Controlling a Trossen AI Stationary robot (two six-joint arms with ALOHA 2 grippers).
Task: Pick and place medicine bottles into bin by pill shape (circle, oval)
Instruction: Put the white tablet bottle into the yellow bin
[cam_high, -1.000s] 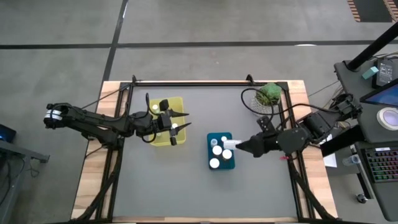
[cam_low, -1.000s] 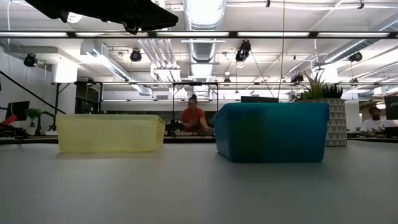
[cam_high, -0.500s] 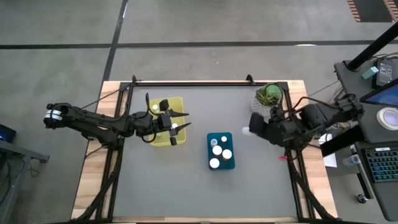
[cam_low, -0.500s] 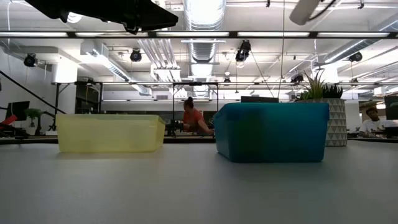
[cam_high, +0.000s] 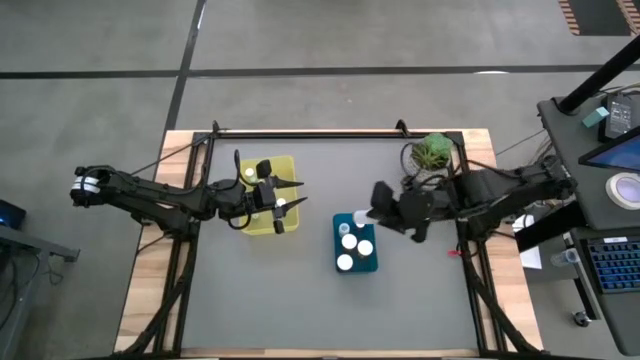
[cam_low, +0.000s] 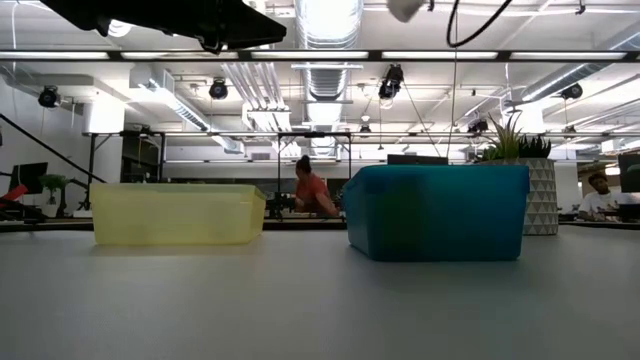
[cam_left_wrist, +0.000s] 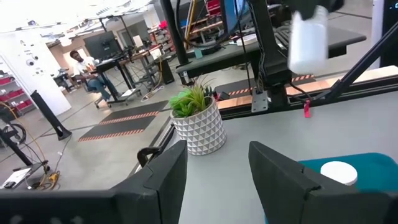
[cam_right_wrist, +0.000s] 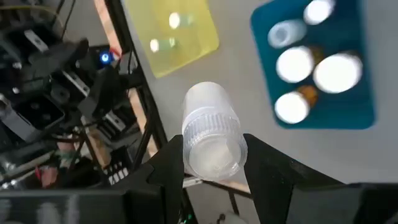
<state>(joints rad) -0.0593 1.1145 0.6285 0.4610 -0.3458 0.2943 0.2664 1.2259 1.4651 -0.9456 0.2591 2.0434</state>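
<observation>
My right gripper (cam_high: 366, 216) is shut on a white medicine bottle (cam_right_wrist: 211, 134), high above the table beside the far end of the teal bin (cam_high: 371, 266). Several white-capped bottles (cam_high: 349, 241) lie in that bin. My left gripper (cam_high: 287, 195) is open and empty over the yellow bin (cam_high: 257, 224), which holds at least three bottles (cam_high: 248, 172). The held bottle also shows in the left wrist view (cam_left_wrist: 309, 37) and at the top of the low view (cam_low: 405, 8). My right gripper pinches the bottle between its two fingers (cam_right_wrist: 173, 152), one on each side of its ribbed round end (cam_right_wrist: 211, 155). The fingers come from above, slanting down toward the table's left. The bottle sticks out beyond the fingertips, lifted clear of the table and the bins.
A potted green plant (cam_high: 431, 153) stands at the table's far right, close behind my right arm. The yellow bin (cam_low: 175, 213) and the teal bin (cam_low: 437, 212) stand side by side mid-table. Bare grey tabletop (cam_high: 300, 310) lies toward the near edge. People sit in the room beyond.
My right gripper, shut on the white bottle, has come down a little and drawn back from above the teal bin toward the plant. It has then swung toward the table's left again and now stands high by the bin's far end. The bottles in the bins have not moved.
</observation>
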